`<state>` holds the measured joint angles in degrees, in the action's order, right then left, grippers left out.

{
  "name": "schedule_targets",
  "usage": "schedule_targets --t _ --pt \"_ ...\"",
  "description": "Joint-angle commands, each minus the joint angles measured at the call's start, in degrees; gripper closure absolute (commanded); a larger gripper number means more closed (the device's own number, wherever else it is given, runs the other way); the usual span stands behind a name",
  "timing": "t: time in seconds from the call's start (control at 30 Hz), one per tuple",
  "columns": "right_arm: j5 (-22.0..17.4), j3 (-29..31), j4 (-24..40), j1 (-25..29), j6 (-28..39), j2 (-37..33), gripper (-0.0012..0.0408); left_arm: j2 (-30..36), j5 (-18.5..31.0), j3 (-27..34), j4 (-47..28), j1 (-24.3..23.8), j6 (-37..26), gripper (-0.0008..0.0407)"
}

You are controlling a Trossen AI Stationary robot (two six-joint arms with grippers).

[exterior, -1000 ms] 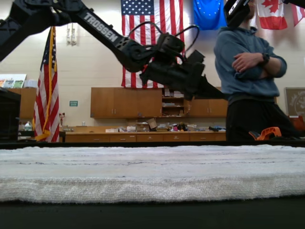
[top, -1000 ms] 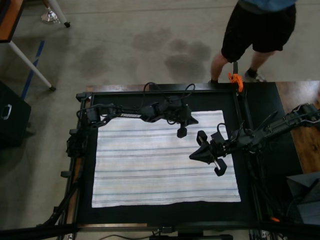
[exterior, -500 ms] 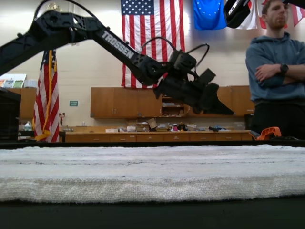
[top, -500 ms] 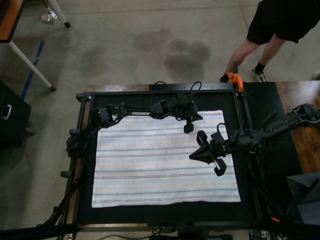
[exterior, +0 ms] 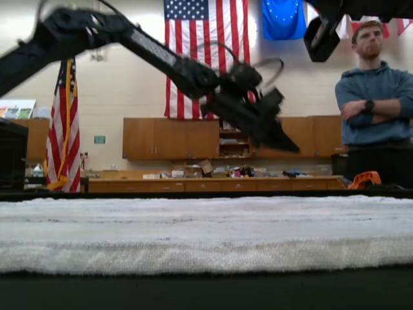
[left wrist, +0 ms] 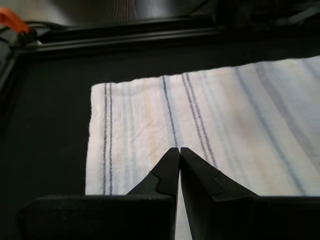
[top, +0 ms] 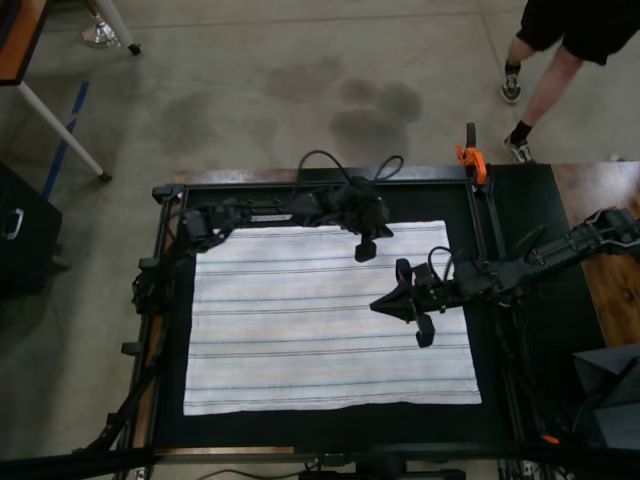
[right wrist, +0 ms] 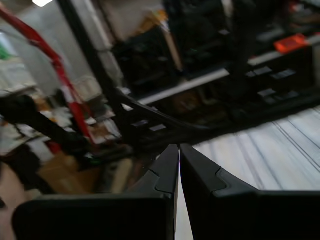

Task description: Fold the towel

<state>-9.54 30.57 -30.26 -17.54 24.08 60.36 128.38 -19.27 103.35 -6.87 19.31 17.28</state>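
Left gripper: jaws pressed together, holding nothing, poised above the towel near one of its corners; in the top view this arm reaches along the far edge. Right gripper: jaws also closed and empty, raised over the towel's right part in the top view, tip pointing inward toward the cloth.

The towel lies flat and fully spread on the black worktop, stripes running across, no fold started, covering most of the surface. No tag is visible from these views.

Risks, as a judgement:
- Both jaws are closed, so descending as they are would only poke or push the cloth and bunch it instead of pinching an edge.
- The left gripper sits inboard of the corner; a pinch there could grab a ridge of mid-cloth and give a skewed fold.
- The two arms are near each other over the far right quarter, so a crossing move could make them collide.
- Lifting one corner alone may drag the whole towel off square.
- A person stands just beyond the worktop, close to the arms' reach.

Containers: none on the worktop. An orange clamp grips the frame at the far right corner.
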Motion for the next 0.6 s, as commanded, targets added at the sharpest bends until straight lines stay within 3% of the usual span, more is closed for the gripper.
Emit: schedule_targets --t 0.0,0.23,0.57 --pt "0.0 0.02 1.51 -0.02 1.29 -0.13 0.0397 -3.32 0.22 -4.24 0.26 0.9 -0.92 0.0399" --pt "-2.91 -0.24 2.86 0.22 1.7 -0.33 0.0396 -14.49 0.44 -19.37 6.91 2.38 -3.21 0.0399" --pt "-3.17 -0.26 2.43 0.09 3.58 -0.11 0.0395 -33.57 17.42 -45.33 1.84 4.79 -11.74 0.0399"
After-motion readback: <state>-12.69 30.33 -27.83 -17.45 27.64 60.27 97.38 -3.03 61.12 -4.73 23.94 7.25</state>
